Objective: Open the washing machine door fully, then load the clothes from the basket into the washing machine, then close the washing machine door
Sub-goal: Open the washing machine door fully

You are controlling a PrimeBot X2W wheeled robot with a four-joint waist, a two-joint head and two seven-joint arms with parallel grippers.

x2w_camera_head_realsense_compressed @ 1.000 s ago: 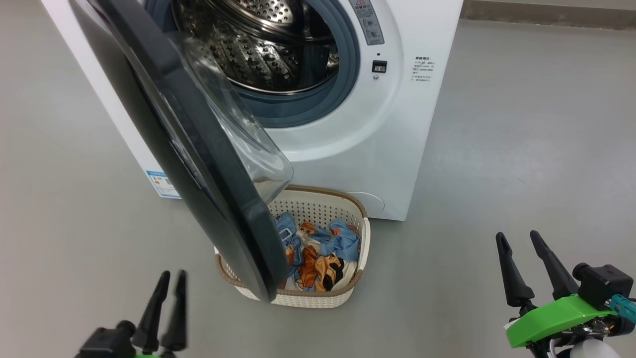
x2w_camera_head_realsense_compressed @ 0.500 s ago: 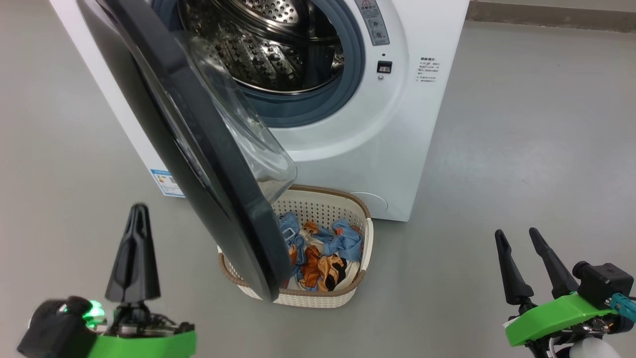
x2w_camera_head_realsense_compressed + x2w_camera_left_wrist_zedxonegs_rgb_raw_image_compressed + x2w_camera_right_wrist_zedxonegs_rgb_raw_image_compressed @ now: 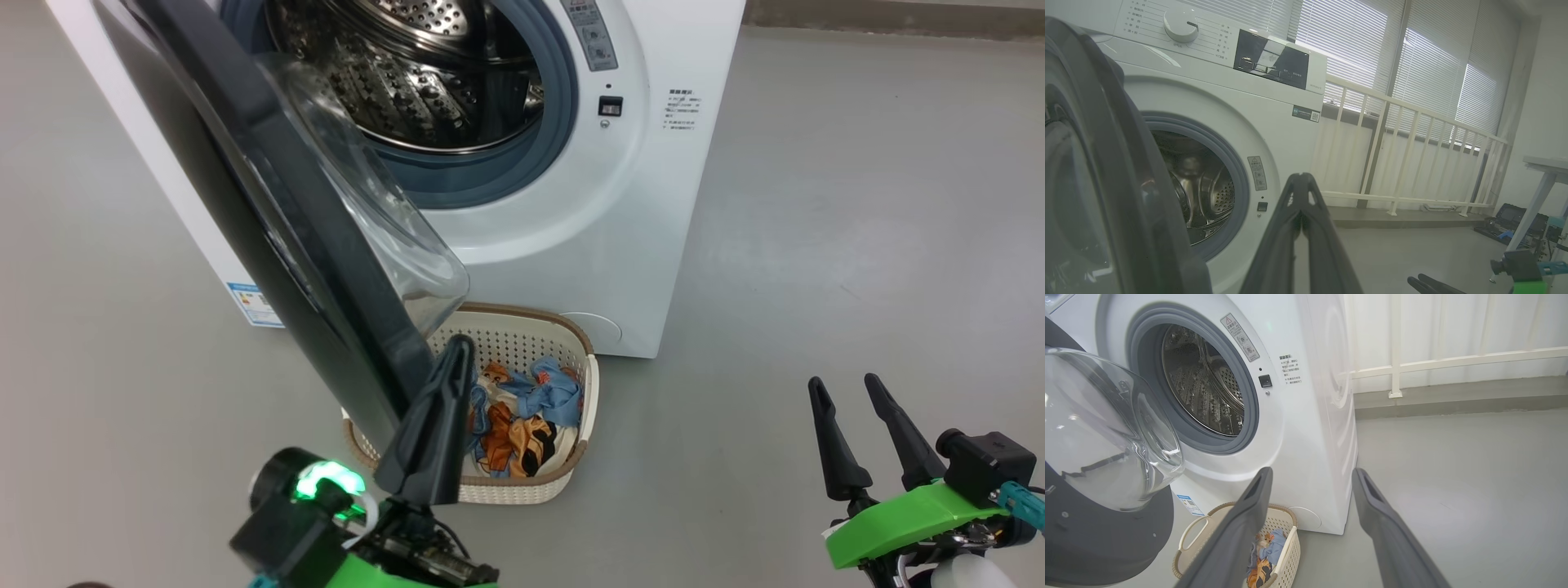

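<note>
The washing machine door (image 3: pixel 269 212) stands half open, swung out over the basket (image 3: pixel 531 343) of clothes (image 3: pixel 526 412) on the floor in front of the washing machine (image 3: pixel 629 237). My left fingers (image 3: pixel 453 359), pressed together and empty, sit just beside the door's lower edge on its inner side; I cannot tell whether they touch it. My right fingers (image 3: pixel 833 445) hang spread and empty, well apart. I judge the door needs pushing wider: press the black rim, not the glass bowl, following the hinge's arc.
</note>
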